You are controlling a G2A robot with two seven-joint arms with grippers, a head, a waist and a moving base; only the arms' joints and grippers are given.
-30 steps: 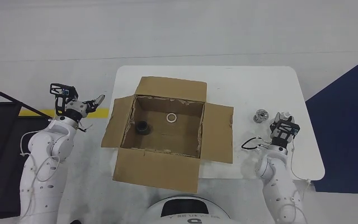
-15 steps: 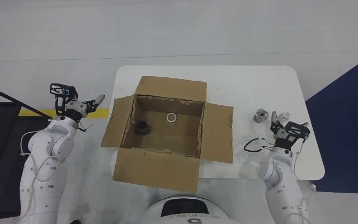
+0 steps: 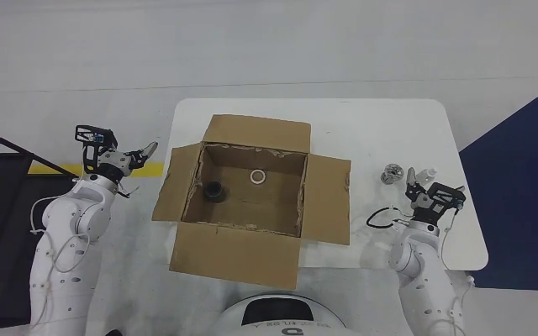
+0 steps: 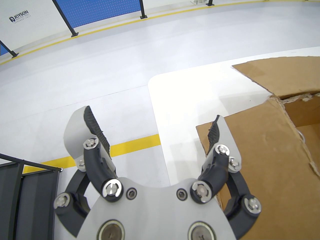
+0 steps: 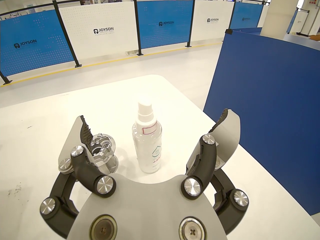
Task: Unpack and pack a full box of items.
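Observation:
An open cardboard box [image 3: 324, 197] sits on the left half of the table with its flaps spread. Inside it lie a black round item [image 3: 213, 191] and a white ring [image 3: 258, 176]. On the table to the box's right stand a metal gear-like part [image 3: 389, 174] [image 5: 103, 148] and a clear spray bottle [image 5: 147, 141], upright. My right gripper [image 3: 433, 182] [image 5: 153, 117] is open, its fingers on either side of the bottle without touching it. Beyond the table's left edge, next to the box's left flap [image 4: 262, 151], my left gripper [image 3: 143, 154] [image 4: 152, 116] hangs open and holds nothing.
The white table [image 3: 378, 126] has bare room behind the box and at the far right. A blue partition [image 3: 513, 193] stands just past the right edge. A black rack [image 3: 13, 181] is on the floor at the left.
My right gripper's fingers have spread apart around the spray bottle, and its wrist turned slightly. The left arm has not moved.

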